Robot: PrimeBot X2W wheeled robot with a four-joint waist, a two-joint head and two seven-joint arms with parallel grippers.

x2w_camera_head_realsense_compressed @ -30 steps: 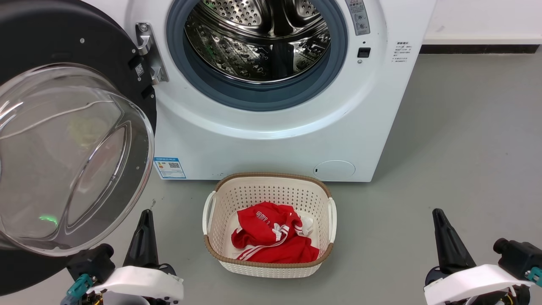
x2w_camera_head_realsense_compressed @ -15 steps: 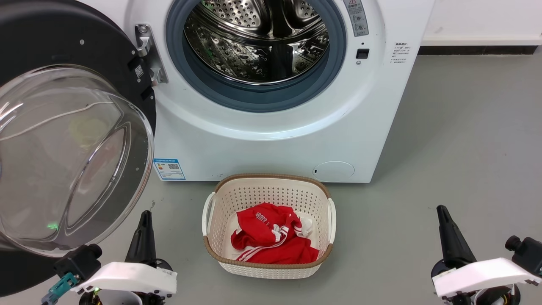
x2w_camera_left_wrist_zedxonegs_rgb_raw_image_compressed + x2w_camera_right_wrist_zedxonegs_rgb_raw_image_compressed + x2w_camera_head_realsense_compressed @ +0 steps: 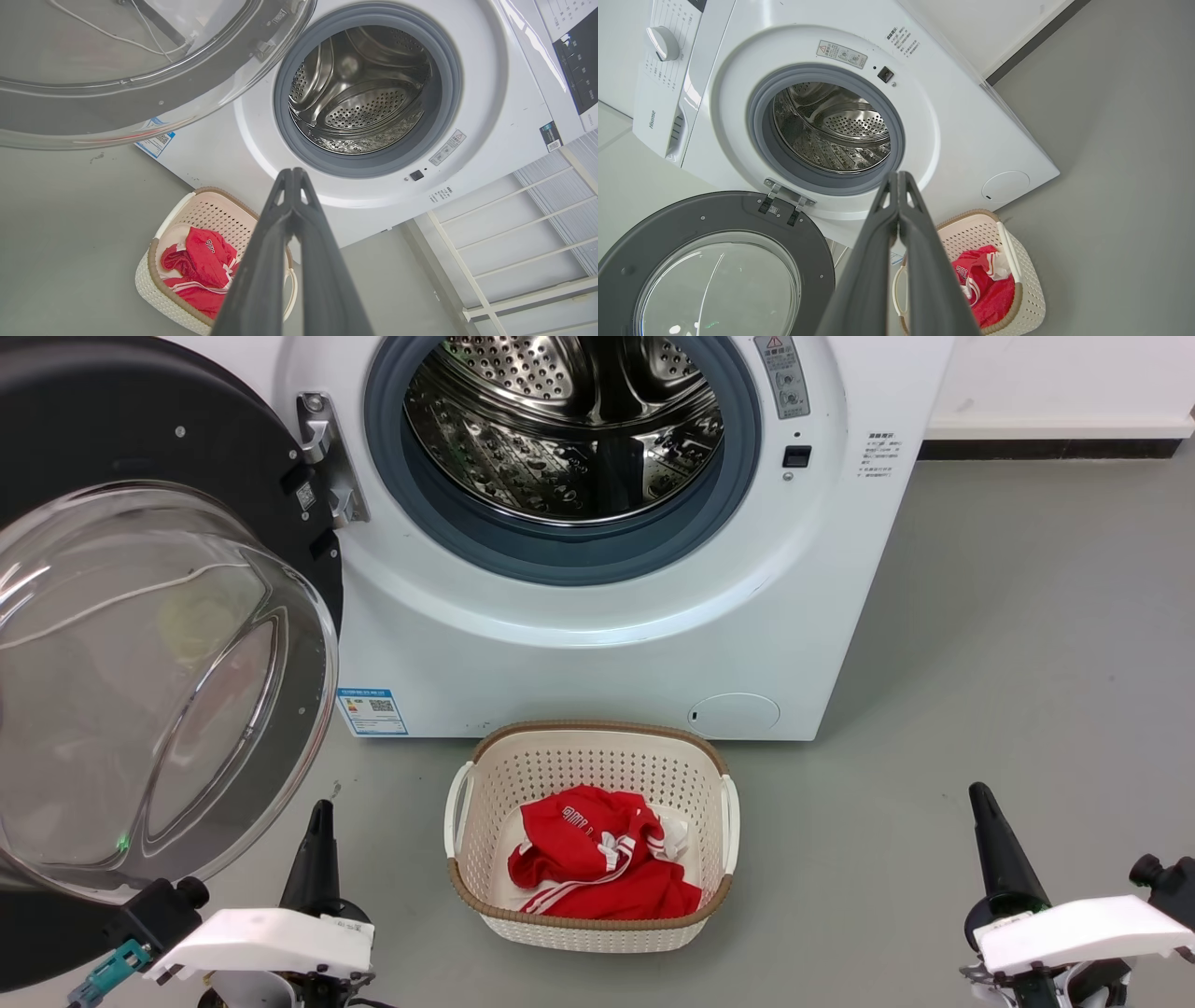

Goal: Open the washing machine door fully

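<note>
Because the washing machine door (image 3: 159, 644), swung wide, lies at ten o'clock from the left gripper (image 3: 321, 810), that arm is nearer than the right gripper (image 3: 980, 795) at four o'clock; both jaws are pressed together, empty; the right wrist view shows the hinge (image 3: 787, 203); the left wrist view, the glass rim (image 3: 163, 112) from beneath.

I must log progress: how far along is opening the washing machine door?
Done, it seems: the large round glossy black door with a clear glass bowl is swung wide on its metal hinge, away from the big white washing machine, leaving the steel drum exposed. In hand: nothing; the left claw and right claw are shut, apart from the door. Remaining: probably nothing.
</note>
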